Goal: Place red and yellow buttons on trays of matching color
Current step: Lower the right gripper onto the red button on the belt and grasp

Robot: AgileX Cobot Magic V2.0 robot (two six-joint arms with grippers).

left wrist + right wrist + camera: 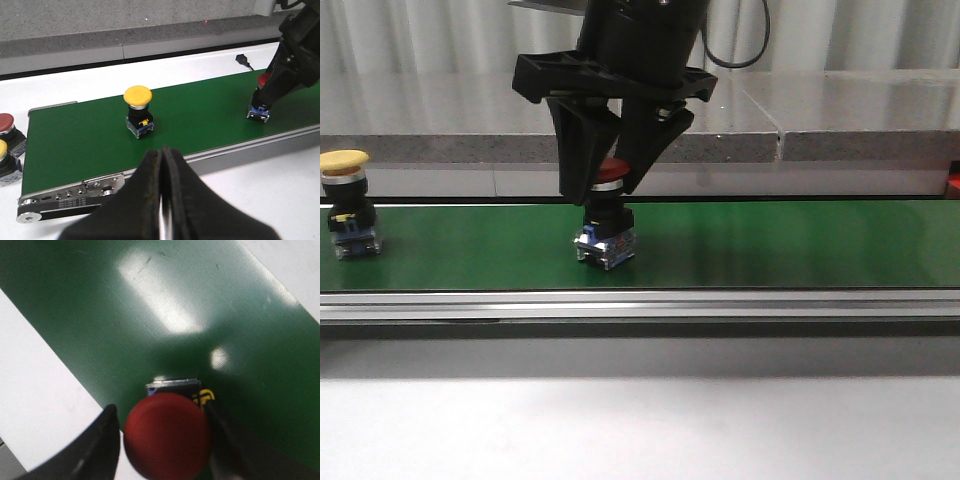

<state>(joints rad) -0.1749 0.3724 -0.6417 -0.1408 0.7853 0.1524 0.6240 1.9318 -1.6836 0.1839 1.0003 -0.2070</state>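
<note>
Presently on the green conveyor belt point(770, 245): one red button point(608, 172), standing upright on its black-and-blue base near the belt's middle. The right gripper point(605, 180) is lowered over it, a finger on either side of the red cap; in the right wrist view the cap point(167, 434) fills the space between the two fingers, close to both, though firm contact cannot be told.

One yellow button point(344, 160), upright on the same belt, well apart from the red one, toward the robot's left end. Nothing touches it.

Left gripper point(163, 192): fingers pressed together with nothing between them, held over the white table point(260, 190) beside the belt's near edge.

Also, seen in the left wrist view past the belt's end: a second red button point(5, 122) and a second yellow button point(2, 148), side by side.
</note>
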